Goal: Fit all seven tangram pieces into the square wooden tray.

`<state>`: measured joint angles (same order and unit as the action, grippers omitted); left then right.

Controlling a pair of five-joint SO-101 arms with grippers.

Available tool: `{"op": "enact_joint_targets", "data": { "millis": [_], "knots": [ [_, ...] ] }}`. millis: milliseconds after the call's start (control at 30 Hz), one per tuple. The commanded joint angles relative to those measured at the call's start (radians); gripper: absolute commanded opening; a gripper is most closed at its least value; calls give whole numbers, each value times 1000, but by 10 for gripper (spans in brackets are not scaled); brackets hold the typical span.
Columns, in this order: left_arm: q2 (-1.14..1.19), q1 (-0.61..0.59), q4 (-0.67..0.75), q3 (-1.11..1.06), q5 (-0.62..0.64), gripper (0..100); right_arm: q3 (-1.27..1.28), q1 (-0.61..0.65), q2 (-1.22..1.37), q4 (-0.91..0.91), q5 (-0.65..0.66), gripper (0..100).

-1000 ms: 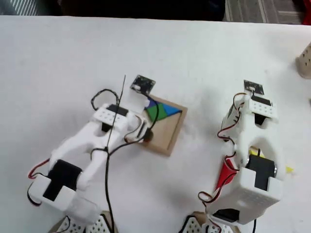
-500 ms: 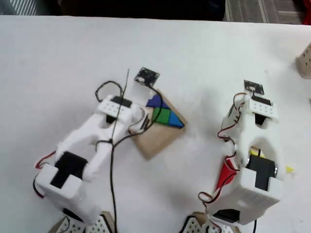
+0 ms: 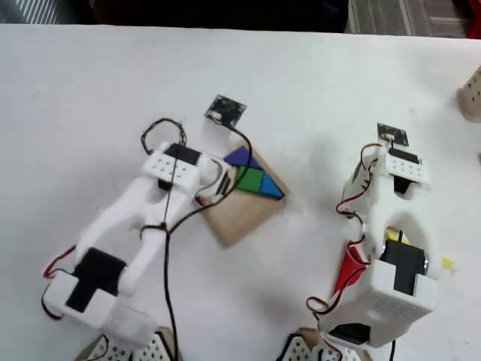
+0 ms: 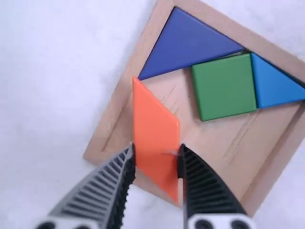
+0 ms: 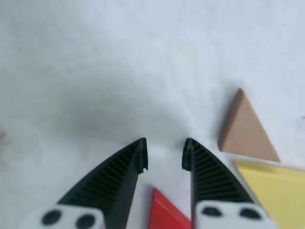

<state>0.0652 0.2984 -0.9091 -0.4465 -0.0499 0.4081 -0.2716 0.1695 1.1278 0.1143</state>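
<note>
My left gripper (image 4: pixel 156 151) is shut on the orange parallelogram (image 4: pixel 155 133), which hangs tilted over the square wooden tray (image 4: pixel 109 119). In the tray lie a dark blue medium triangle (image 4: pixel 186 43), a green square (image 4: pixel 224 86) and a light blue small triangle (image 4: pixel 274 86). From above, the tray (image 3: pixel 240 218) sits turned like a diamond beside the left arm's gripper (image 3: pixel 223 188). My right gripper (image 5: pixel 164 152) is open just above the table. A red piece (image 5: pixel 164 214) lies under it, with a tan triangle (image 5: pixel 245 129) and a yellow triangle (image 5: pixel 276 186) beside it.
The right arm (image 3: pixel 391 256) covers most of the loose pieces; a yellow tip (image 3: pixel 448 262) pokes out. A tan perforated object (image 3: pixel 471 94) stands at the right edge. Both arm bases sit at the table's front edge. White tabletop stretches behind the tray.
The tray has turned from nearly square-on to a diamond pose and slid a little left, while the left arm swung over it. The right arm has not moved.
</note>
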Motion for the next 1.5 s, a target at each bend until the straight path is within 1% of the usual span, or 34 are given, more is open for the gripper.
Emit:
{"op": "enact_joint_targets", "data": {
  "millis": [0, 33, 133, 233, 333, 433, 633, 733, 800, 900, 1000, 1067, 1133, 1267, 1333, 1400, 1467],
  "knots": [
    [-105, -13, -58, 29, -28, 68, -5, 10, -36, -15, 14, 119],
    [-105, -13, -69, 29, -63, 68, -5, 10, -36, -15, 14, 119],
    [-105, -18, -78, 28, -242, 65, -5, 10, -36, -15, 14, 119],
    [-105, -50, -91, 28, -399, 65, -5, 10, -36, -15, 14, 119],
    [-105, -74, -95, 28, -514, 68, -5, 10, -36, -15, 14, 119],
    [-105, -77, -91, 28, -563, 68, -5, 10, -36, -15, 14, 119],
    [-111, -70, -86, 37, -560, 68, -5, 10, -36, -15, 14, 119],
    [-113, -77, -32, 38, -557, 68, -5, 10, -36, -15, 14, 119],
    [-113, -84, 15, 38, -522, 68, -5, 10, -36, -15, 14, 119],
    [-113, -107, 100, 48, -394, 68, -5, 10, -36, -15, 14, 119],
    [-104, -151, 160, 103, -261, 68, -5, 10, -36, -15, 14, 119],
    [-79, -170, 164, 141, -203, 71, -5, 10, -36, -16, 14, 119],
    [-16, -176, 150, 184, -166, 99, -3, 10, -36, -25, 14, 119],
    [140, -176, 114, 272, -51, 224, -3, 10, -35, -27, 15, 119],
    [205, -173, 110, 310, 6, 269, -3, 10, -35, -27, 15, 119],
    [263, -171, 110, 350, 43, 272, -3, 10, -35, -27, 15, 119],
    [311, -179, 110, 387, 71, 249, -3, 10, -35, -27, 15, 119]
  ]
}}
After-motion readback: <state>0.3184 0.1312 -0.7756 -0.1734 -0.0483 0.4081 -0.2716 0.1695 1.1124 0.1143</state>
